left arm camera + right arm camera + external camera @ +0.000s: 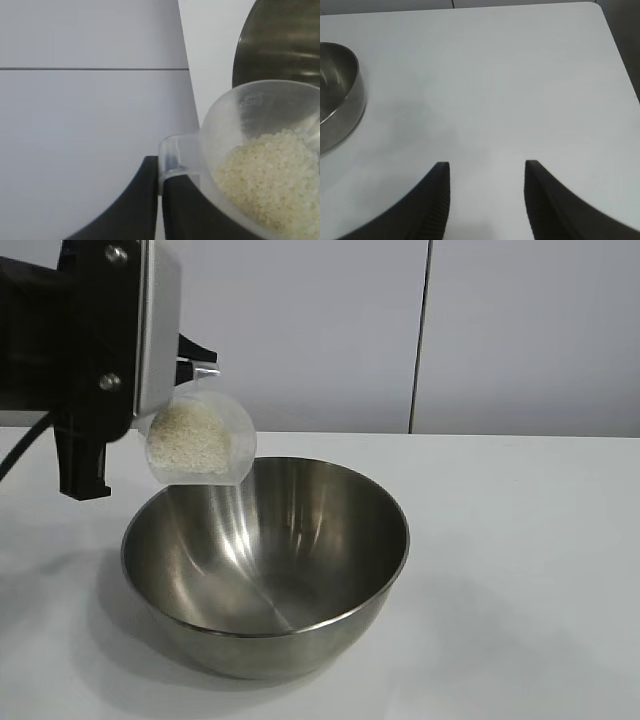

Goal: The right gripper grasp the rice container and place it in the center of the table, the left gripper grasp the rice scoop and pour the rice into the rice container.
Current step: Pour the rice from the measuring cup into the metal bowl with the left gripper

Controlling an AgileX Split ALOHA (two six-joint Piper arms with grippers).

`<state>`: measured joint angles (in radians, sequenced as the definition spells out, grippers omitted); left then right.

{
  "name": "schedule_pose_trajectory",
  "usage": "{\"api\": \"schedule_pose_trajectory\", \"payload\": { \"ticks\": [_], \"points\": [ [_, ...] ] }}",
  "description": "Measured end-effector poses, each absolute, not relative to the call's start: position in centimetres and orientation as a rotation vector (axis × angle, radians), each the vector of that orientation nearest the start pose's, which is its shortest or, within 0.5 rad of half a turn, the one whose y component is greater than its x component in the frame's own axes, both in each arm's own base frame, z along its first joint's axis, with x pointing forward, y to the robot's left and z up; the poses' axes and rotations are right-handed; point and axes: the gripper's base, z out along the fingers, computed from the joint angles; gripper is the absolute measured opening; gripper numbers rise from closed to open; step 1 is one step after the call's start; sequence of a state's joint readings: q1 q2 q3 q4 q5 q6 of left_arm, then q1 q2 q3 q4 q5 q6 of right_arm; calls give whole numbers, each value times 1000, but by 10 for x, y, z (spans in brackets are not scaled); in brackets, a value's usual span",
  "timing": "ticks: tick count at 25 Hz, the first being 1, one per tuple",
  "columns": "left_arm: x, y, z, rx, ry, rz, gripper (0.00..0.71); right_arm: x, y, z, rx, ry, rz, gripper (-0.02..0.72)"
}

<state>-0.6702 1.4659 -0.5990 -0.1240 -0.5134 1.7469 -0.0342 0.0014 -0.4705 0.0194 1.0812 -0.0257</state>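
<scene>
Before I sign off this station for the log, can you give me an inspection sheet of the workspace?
Surface: white table, bare where visible.
Job's things: steel rice container upright, no grains seen inside; rice scoop tipped over its rim, rice inside.
Clutter: nothing seen.
Hands: left hand shut on the scoop's tab; right hand open, empty, held back, away from the container.
Cables: black cable by the left arm.
Surroundings: pale wall panels.
</scene>
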Motion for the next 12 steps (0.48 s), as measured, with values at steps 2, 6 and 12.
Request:
{"api": "schedule_pose_trajectory", "payload": {
  "ticks": [2,6,12],
  "points": [
    [233,-180,221,1731,711,859,9,-2,2,267,8,2096,-13,316],
    [236,-188,220,1746,523,1080,9,-2,2,267,8,2096,-13,316],
    [239,-195,227,1659,405,1239,9,-2,2,267,8,2096,-13,316]
  ]
}}
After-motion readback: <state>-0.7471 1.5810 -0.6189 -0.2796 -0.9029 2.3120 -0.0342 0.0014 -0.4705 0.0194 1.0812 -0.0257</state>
